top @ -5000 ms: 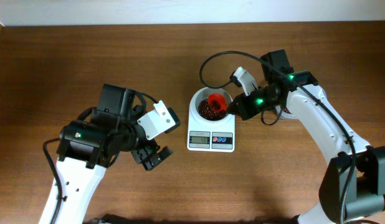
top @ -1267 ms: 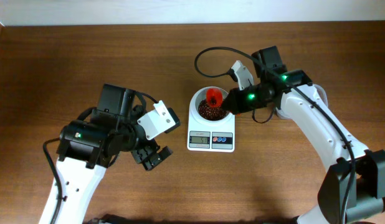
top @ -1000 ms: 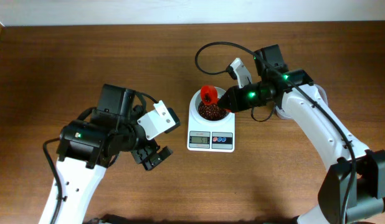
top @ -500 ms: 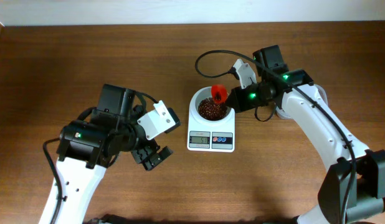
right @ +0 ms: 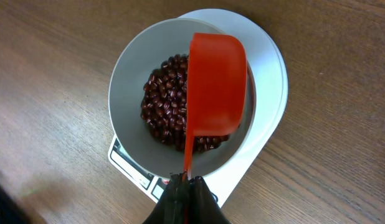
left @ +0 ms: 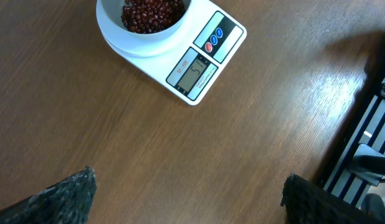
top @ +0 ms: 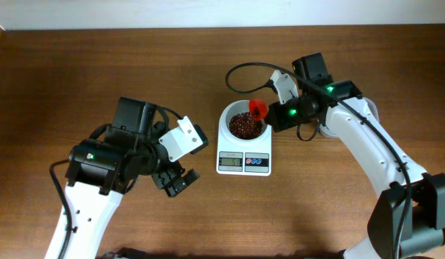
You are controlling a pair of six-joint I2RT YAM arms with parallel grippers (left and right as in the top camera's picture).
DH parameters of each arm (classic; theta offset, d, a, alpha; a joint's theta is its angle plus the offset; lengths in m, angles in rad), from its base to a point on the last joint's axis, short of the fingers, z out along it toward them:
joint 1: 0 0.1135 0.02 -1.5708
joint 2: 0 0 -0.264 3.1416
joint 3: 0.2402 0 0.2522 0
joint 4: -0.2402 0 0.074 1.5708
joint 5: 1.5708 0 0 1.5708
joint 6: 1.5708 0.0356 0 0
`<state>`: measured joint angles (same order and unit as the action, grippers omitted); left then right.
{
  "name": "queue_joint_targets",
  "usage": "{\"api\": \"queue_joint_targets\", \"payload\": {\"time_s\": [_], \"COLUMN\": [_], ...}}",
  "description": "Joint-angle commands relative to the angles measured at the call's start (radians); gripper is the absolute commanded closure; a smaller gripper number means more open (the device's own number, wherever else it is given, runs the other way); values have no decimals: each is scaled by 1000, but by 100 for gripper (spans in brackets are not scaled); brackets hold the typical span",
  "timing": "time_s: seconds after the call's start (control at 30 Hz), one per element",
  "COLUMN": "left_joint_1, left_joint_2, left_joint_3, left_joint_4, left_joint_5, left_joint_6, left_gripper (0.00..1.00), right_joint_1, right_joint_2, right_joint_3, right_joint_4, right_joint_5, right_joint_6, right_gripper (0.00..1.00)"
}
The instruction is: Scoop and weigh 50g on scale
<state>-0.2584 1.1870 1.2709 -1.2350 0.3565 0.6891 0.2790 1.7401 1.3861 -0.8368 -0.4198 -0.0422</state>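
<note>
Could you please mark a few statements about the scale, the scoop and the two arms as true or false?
1. The bowl on the scale holds red beans. True.
2. The right jaws are shut on the handle of the red scoop. True.
3. The red scoop is held well off to one side of the scale. False: it is held over the bowl.
4. The left jaws grip the scale. False: they stand open, apart from it, holding nothing.
</note>
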Motion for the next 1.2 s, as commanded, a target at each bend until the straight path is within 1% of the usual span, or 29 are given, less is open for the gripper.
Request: {"api": "queue_joint_targets", "payload": {"time_s": [0.0,0.1,0.47,0.67,0.83,0.87,0.97,1.07,1.17], "left_joint_1": [6,6,6,6,6,6,6,6,6], "left_joint_2": [-2,-2,-2,-2,-2,-2,-2,-2,-2], "left_joint_3": [19,19,19,19,19,19,19,19,19], "left_joint_4": [-1,-1,-1,-1,-1,-1,-1,-1,-1], "left_joint_5": [14,14,14,14,14,14,14,14,14], "left_joint_6": [16,16,16,16,16,16,16,16,16], "left_gripper": [1,1,1,1,1,1,1,1,1], "right_joint_1": [29,60,70,123,119,111,65,9,-45], "right_joint_2": [21,34,58,68,67,67,67,67,67], "right_joint_3": [19,19,19,19,19,19,19,19,19], "right_joint_4": [0,-1,-16,-24,-22,-21,-19,-19,-20], "right_joint_5": [50,103,117,113,-37,-96,-190,-210,-309], "right_joint_6": [-18,-18,-30,-32,-29,-29,-29,-29,-29], "right_gripper": [96,96,96,96,96,96,96,96,96]}}
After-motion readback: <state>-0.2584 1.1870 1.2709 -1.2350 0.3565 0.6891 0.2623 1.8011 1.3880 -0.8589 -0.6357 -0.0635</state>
